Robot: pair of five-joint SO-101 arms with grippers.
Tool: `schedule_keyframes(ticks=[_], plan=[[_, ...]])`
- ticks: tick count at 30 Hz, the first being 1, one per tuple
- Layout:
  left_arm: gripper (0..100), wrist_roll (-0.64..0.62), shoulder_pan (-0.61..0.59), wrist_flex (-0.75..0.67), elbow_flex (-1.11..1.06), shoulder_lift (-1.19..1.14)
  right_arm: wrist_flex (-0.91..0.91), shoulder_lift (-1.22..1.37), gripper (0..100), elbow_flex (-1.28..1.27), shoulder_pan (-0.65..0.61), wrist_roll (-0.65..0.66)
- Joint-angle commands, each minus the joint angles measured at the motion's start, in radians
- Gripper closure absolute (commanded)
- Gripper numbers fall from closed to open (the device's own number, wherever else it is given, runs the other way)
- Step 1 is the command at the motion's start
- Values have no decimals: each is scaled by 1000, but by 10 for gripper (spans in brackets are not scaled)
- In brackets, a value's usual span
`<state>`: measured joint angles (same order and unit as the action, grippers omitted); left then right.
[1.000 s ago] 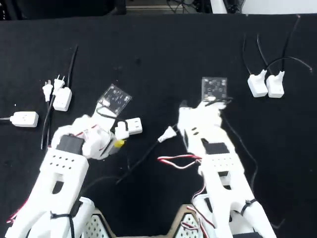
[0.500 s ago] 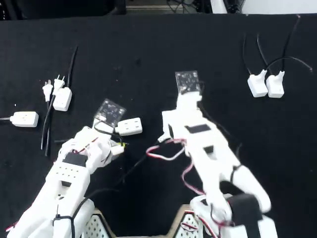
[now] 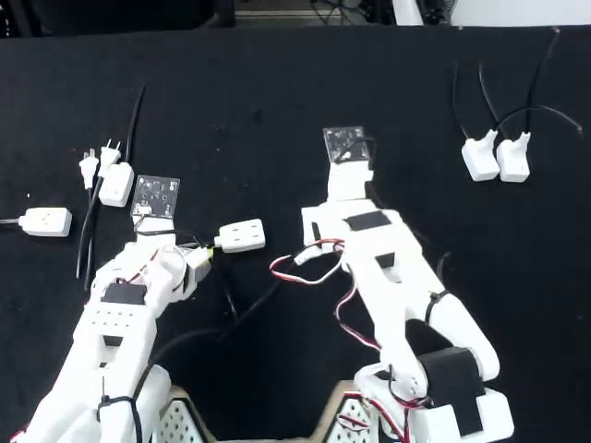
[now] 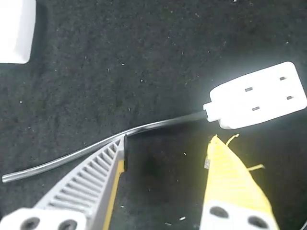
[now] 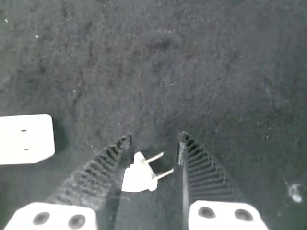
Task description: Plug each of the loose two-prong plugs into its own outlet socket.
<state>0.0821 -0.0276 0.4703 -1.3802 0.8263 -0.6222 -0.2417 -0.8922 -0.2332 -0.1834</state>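
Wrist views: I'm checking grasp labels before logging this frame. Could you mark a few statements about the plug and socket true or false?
1. The plug lies between the open fingers of the right end effector. True.
2. The left end effector is shut on the outlet socket. False: it is open, and the socket lies beyond its tips.
3. That socket has a plug in it. False: its slots are empty.
4. The socket's cord is black. True.
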Motion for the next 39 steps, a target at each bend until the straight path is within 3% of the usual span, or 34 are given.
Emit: schedule_keyframes(ticks=[1,7,18,28,32,39], plan=[[733,-12,-8,-14,45,14,-52,-5,851,79,-11,-49],[733,-12,-8,-14,45,14,-63,-4,850,76,-20,-55],[733,-11,-10,-69,27,11,-255,-4,849,202,-55,-48],[733,-11,-10,-64,25,11,-48,168,849,117,-54,-57],[733,-11,-10,-64,25,12,-173,246,849,226,-49,-137],[733,-11,-10,-64,25,12,-311,378,850,367,-44,-138]])
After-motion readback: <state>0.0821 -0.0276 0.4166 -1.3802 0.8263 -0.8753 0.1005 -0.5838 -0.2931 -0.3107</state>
